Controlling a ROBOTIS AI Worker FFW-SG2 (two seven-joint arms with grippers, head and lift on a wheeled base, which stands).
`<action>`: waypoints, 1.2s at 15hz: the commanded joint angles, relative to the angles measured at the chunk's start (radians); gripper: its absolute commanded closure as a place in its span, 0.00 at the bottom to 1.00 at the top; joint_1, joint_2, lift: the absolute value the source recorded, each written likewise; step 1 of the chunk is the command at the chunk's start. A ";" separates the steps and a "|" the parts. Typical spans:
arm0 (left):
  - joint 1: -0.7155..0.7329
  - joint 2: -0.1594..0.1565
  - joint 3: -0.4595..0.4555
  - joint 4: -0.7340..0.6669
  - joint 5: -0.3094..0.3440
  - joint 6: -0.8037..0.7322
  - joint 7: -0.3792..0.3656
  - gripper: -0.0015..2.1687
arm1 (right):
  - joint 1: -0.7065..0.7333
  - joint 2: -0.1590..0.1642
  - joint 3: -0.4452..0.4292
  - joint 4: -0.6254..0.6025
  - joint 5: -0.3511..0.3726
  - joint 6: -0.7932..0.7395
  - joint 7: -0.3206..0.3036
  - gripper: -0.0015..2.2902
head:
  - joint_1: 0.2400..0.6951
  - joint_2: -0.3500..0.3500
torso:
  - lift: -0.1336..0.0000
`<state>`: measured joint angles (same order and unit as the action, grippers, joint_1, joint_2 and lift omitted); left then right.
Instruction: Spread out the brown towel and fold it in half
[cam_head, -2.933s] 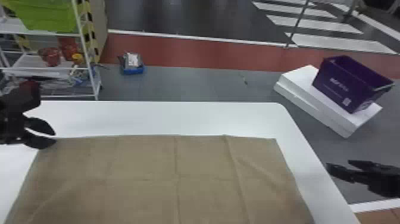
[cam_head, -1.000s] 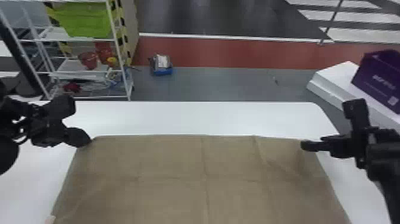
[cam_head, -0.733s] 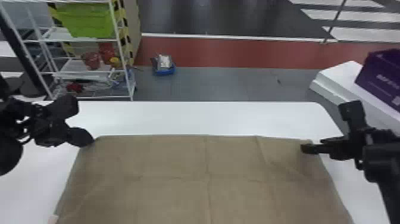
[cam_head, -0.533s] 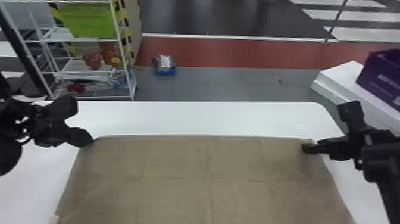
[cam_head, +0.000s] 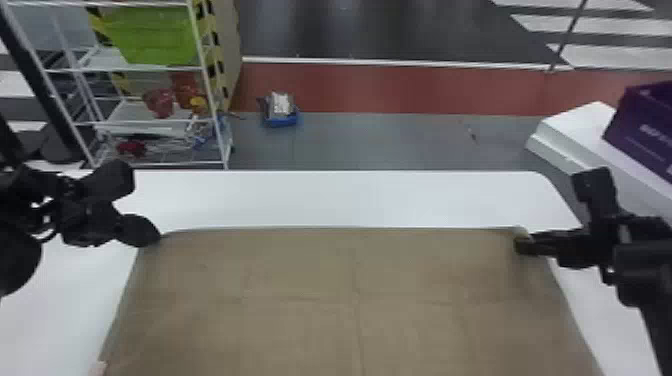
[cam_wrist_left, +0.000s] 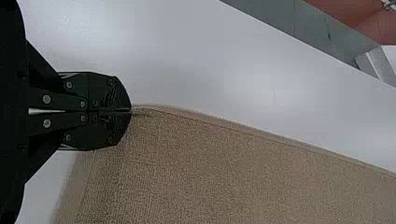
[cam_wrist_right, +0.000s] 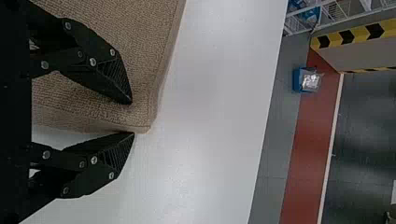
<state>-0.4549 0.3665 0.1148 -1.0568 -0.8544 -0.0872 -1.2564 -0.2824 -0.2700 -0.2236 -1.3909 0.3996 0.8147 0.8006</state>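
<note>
Left gripper (cam_head: 157, 235): clenched on the towel (cam_head: 350, 305) at its far left corner (cam_wrist_left: 138, 112), the 2 fingers pressed together; we judge this end ready for the fold.
Pale bit (cam_head: 98, 369): beside the towel's near left side; we cannot tell what it is.
Towel: brown and spread flat, its near part running out of the head view. We take the spreading as done and the gripping of the far corners as the step in hand, with 1 of 2 held.
Creases: faint, 1 running from the far edge to the near side and 1 crossing it; we see no big folds, just a fine, rough weave with a hem.
Table (cam_head: 350, 197): white, under the towel, with a bare strip beyond the far edge.
Far right corner (cam_wrist_right: 144, 119): at the right gripper (cam_wrist_right: 133, 118), a little raised in the head view.
Right gripper: half open and closing, its 2 fingers parted about the corner, 1 over the cloth and 1 just outside its edge.
Fold: next, we need the right jaws to close on that corner, then both arms to lift and draw the far edge over the near part together. If the right pinch catches too little hem, we may lose the corner and fold askew.
</note>
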 joint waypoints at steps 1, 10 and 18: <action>0.001 0.003 0.002 0.000 0.000 -0.012 0.002 0.70 | -0.001 0.000 0.012 0.007 0.005 -0.012 0.002 0.36 | 1.00 0.43 | 0.07; 0.053 0.051 0.121 -0.009 0.115 -0.144 0.019 0.70 | 0.143 -0.014 -0.046 -0.200 -0.001 -0.091 0.101 0.41 | 1.00 0.47 | 0.07; 0.214 0.080 0.333 -0.130 0.278 -0.297 -0.012 0.70 | 0.313 -0.023 -0.082 -0.451 -0.018 -0.153 0.239 0.41 | 1.00 0.55 | 0.07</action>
<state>-0.2952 0.4394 0.4015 -1.1439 -0.6128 -0.3529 -1.2630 -0.0185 -0.2881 -0.2952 -1.7832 0.3861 0.6774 1.0314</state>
